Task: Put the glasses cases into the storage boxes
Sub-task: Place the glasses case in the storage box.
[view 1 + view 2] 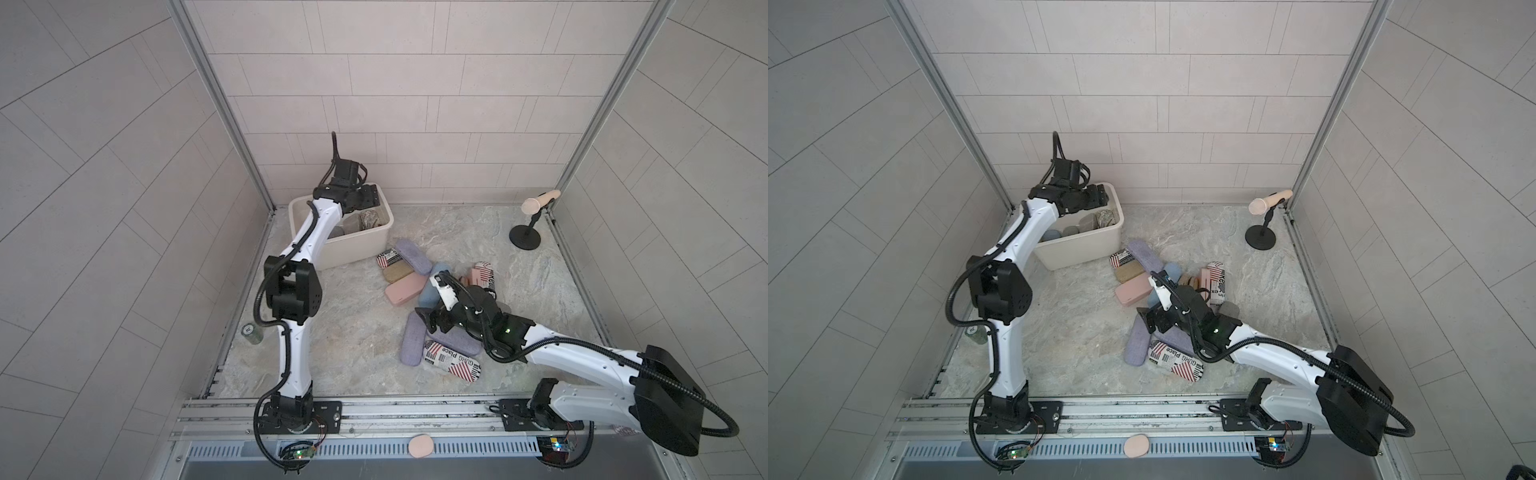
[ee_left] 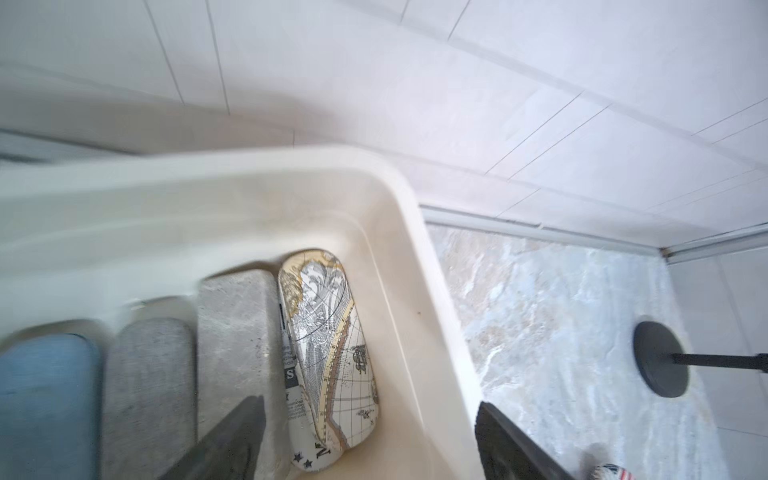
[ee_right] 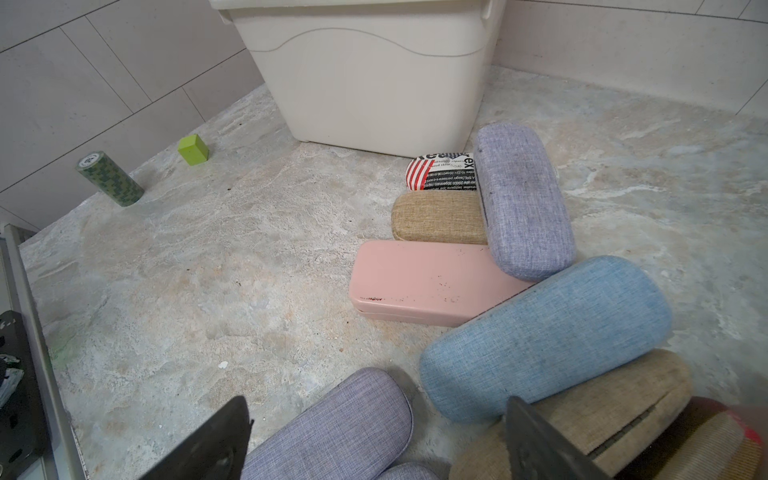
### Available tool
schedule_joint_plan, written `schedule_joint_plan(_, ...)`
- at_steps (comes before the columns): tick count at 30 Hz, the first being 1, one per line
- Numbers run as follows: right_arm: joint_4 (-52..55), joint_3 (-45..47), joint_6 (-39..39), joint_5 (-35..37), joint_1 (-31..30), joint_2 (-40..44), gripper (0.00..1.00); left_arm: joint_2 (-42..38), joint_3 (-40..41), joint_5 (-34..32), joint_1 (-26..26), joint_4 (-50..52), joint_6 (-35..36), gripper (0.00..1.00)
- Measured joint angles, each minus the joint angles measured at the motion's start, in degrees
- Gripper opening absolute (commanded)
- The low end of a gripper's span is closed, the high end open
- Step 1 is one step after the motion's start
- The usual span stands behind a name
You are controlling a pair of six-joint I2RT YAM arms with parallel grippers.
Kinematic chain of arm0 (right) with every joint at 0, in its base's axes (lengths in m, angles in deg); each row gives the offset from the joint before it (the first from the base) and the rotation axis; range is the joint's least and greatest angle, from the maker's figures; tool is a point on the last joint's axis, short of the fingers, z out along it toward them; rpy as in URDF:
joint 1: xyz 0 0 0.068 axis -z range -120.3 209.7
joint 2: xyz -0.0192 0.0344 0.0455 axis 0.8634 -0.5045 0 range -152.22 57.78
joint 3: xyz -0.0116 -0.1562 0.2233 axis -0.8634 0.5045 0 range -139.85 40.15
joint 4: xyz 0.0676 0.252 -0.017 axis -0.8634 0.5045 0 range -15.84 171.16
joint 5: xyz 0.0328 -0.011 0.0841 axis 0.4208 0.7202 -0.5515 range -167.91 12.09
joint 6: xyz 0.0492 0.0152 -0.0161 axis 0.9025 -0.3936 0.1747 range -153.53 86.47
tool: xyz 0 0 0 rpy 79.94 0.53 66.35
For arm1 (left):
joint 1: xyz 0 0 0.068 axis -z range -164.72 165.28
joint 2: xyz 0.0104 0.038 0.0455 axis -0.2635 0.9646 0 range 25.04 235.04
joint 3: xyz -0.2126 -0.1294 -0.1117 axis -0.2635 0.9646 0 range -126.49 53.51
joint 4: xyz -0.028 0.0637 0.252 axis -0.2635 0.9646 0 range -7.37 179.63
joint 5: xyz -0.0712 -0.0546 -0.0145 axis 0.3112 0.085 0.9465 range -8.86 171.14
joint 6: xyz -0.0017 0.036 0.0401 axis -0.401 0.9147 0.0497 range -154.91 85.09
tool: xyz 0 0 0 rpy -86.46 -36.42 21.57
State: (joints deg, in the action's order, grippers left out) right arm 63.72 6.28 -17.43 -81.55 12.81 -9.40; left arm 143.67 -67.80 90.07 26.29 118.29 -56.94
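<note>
— Marbled tabletop (image 1: 353,332) is being shared by many glasses cases (image 1: 405,291), which are lying loose in a heap near its middle. Which step is being carried out?

— A placing step is being ended, it is judged. A map-print case (image 2: 328,353) is lying inside the storage box (image 2: 399,291), beside a grey case (image 2: 149,386) and a blue case (image 2: 45,399). The left gripper (image 2: 368,402) is being held above it with the jaws wide apart, and nothing is being gripped.

— And the right gripper (image 3: 378,399)?

— It is being held low over the heap, jaws also spread and empty, with a lilac case (image 3: 332,428) just below and a light blue case (image 3: 544,336) beside.

— What is being called for next?

— Probably the lilac case is to be straddled across its narrow width and closed on, while the left arm is being lifted clear of the box rim.
</note>
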Motion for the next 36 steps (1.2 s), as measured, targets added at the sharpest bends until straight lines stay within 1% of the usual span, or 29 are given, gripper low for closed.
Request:
schedule_joint_plan(3,0.0,0.0,0.0,0.0,0.0,0.0,0.96,-7.8,3.0,-1.8,-1.7,0.1,1.0,0.83)
schedule_joint_plan(5,0.0,0.0,0.0,0.0,-0.1,0.0,0.96,-11.6,5.0,-3.2,-2.5,1.1,2.3,0.83)
schedule_joint_plan(8,0.0,0.0,0.0,0.0,-0.1,0.0,0.96,-14.9,9.3,-4.0,-3.0,2.6,4.6,0.82)
schedule_joint_plan(12,0.0,0.0,0.0,0.0,-0.1,0.0,0.96,-15.5,14.8,-3.5,-2.2,6.2,9.3,0.82)
schedule_joint_plan(14,0.2,-0.1,0.0,0.0,-0.1,0.0,0.96,-15.0,16.0,-3.6,-1.7,8.5,12.2,0.82)
schedule_joint_plan(19,0.6,-1.9,0.0,0.0,-0.3,0.0,0.96,-13.5,16.1,-5.7,0.0,12.0,19.1,0.84)
schedule_joint_plan(22,0.6,-2.4,0.0,0.0,-0.3,-0.3,0.96,-12.3,15.8,-5.9,0.4,12.6,20.5,0.84)
schedule_joint_plan(24,0.6,-2.5,0.0,0.0,-0.3,-0.7,0.96,-11.5,15.8,-6.7,0.8,13.0,20.2,0.84)
schedule_joint_plan(25,0.7,-2.5,0.0,0.0,-0.3,-0.8,0.96,-11.2,15.8,-8.2,0.9,13.3,19.3,0.84)
schedule_joint_plan(30,0.8,-2.5,0.0,0.0,-0.3,-1.1,0.96,-13.0,17.0,-17.6,-0.2,12.6,13.4,0.82)
schedule_joint_plan(33,0.8,-2.5,0.0,0.0,-0.4,-1.1,0.96,-16.3,19.2,-21.4,-3.0,11.4,9.7,0.81)
schedule_joint_plan(36,0.9,-2.5,0.0,0.0,-0.4,-1.1,0.96,-18.6,19.8,-23.0,-7.2,11.0,6.8,0.79)
